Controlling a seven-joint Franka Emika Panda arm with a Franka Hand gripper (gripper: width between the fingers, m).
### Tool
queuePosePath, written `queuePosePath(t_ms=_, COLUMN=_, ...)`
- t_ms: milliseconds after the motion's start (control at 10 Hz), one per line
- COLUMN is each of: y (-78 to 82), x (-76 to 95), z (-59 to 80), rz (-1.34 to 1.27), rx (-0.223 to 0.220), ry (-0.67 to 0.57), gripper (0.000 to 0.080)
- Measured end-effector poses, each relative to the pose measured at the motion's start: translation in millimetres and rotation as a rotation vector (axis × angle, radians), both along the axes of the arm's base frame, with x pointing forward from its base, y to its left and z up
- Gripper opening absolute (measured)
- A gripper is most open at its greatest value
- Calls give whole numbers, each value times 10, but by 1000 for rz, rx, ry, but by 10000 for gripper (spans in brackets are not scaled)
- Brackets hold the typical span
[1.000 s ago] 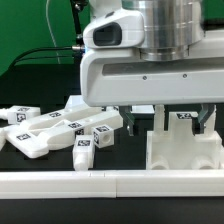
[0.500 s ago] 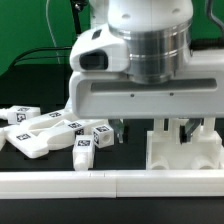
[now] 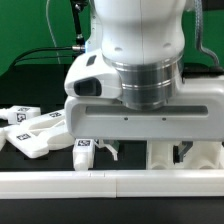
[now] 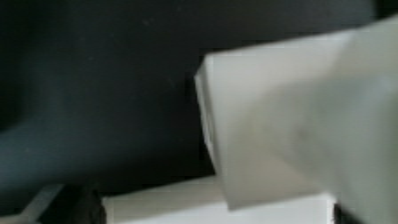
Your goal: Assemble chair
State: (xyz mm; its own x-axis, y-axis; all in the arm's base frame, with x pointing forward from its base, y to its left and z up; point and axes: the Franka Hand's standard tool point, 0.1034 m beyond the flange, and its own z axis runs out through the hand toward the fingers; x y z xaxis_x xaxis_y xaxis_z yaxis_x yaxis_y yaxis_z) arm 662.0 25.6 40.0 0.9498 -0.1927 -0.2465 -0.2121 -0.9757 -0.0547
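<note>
Ext. view: the arm [image 3: 140, 50] fills most of the shot, its big white wrist and hand low over the black table [image 3: 15, 160], in front of a green backdrop [image 3: 30, 30]. The gripper [image 3: 148, 152] hangs just above the tabletop w/ its jaws spread wide. One of the fingers [image 3: 113, 150] shows under the hand's edge toward the ext. view's left, the other is near the ext. view's right, and nothing is seen clamped between them. The seat block [image 3: 200, 160] of the chair stands on the table at the ext. view's right, mostly hidden behind and below the hand. Only its lower white walls show, and whether a finger touches it can't be told. The loose chair parts [image 3: 35, 128] lie in a heap at the ext. view's left: chunky white bars w/ black-and-white tags, overlapping each other. One small tagged piece [image 3: 84, 148] sits at the heap's near edge, just beside the finger toward the left but apart from it. A long plain white border rail [image 3: 60, 183] runs across the foreground, nearer the cam than everything else. Wrist view is badly blurred. A pale white block face [image 4: 302, 120] sits very close to the lens against dark tabletop, w/ another white surface below it, and which chair piece it is can't be told.
</note>
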Motion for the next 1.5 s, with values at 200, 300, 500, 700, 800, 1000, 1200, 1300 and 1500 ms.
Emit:
queuePosePath(t_ms=200, y=1, x=-49, z=-5, rz=-6, rx=0, ry=24, gripper=648)
queuePosePath(t_ms=300, y=-1, x=-45, z=-6, rz=-7, rx=0, ry=21, gripper=539)
queuePosePath(t_ms=500, y=-1, x=-46, z=-7, rz=-7, rx=0, ry=22, gripper=386)
queuePosePath(t_ms=700, y=-2, x=-47, z=-8, rz=-7, rx=0, ry=22, gripper=167)
queuePosePath(t_ms=800, y=-1, x=-47, z=-9, rz=-7, rx=0, ry=22, gripper=52)
queuePosePath(t_ms=1000, y=-2, x=-47, z=-8, rz=-7, rx=0, ry=22, gripper=25)
queuePosePath(t_ms=1200, y=3, x=-43, z=5, rz=-3, rx=1, ry=20, gripper=25)
queuePosePath(t_ms=1300, y=22, x=-22, z=82, rz=10, rx=3, ry=10, gripper=25)
queuePosePath(t_ms=1500, y=-27, x=-173, z=306, rz=38, rx=21, ry=-2, gripper=25)
